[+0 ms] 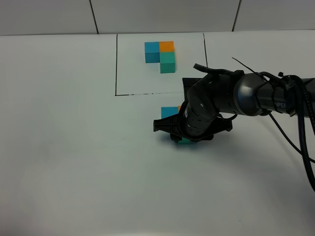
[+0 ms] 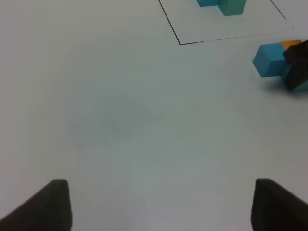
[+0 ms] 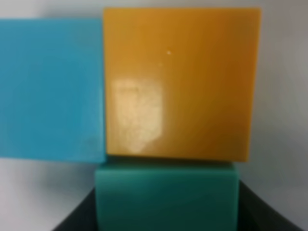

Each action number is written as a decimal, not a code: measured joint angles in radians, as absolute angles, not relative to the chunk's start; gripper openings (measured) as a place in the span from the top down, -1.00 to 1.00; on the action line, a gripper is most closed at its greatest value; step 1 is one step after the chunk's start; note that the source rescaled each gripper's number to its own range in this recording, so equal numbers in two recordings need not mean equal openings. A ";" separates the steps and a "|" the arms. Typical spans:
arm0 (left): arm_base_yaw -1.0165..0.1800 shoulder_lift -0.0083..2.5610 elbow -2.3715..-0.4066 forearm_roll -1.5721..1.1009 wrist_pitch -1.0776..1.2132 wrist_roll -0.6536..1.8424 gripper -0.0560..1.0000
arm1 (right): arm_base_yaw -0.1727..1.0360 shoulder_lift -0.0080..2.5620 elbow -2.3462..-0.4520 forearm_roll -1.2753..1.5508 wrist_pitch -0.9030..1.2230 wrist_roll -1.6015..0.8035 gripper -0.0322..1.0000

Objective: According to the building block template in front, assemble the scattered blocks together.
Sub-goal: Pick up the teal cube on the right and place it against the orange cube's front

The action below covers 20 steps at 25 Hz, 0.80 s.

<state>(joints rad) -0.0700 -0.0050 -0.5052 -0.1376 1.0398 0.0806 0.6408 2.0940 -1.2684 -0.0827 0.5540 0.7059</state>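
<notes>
I am holding the teal-green block [image 3: 166, 195] in the right jaws, pressing it squarely against the orange block [image 3: 178, 82] beside the blue block [image 3: 50, 89]; the left jaws are released.

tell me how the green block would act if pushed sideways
The green block looks a stiff, flat-faced cube, so it would probably slide, not roll. It sits against the orange block, so a push that way would likely shove both.

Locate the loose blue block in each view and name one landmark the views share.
Exterior high: loose blue block just left of the right gripper, below the black frame line.
Left wrist: upper right.
Right wrist: left side, touching the orange block.
Shared landmark: the orange block.
</notes>
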 joint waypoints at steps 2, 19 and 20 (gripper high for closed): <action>-0.070 -0.005 -0.505 -0.138 1.040 0.081 -0.41 | 0.641 2.094 -1.268 -0.083 0.554 0.706 0.92; -0.070 -0.005 -0.505 -0.138 1.040 0.081 -0.41 | 0.641 2.096 -1.268 -0.084 0.554 0.710 0.92; -0.070 -0.005 -0.505 -0.138 1.040 0.081 -0.41 | 0.641 2.097 -1.268 -0.084 0.555 0.710 0.92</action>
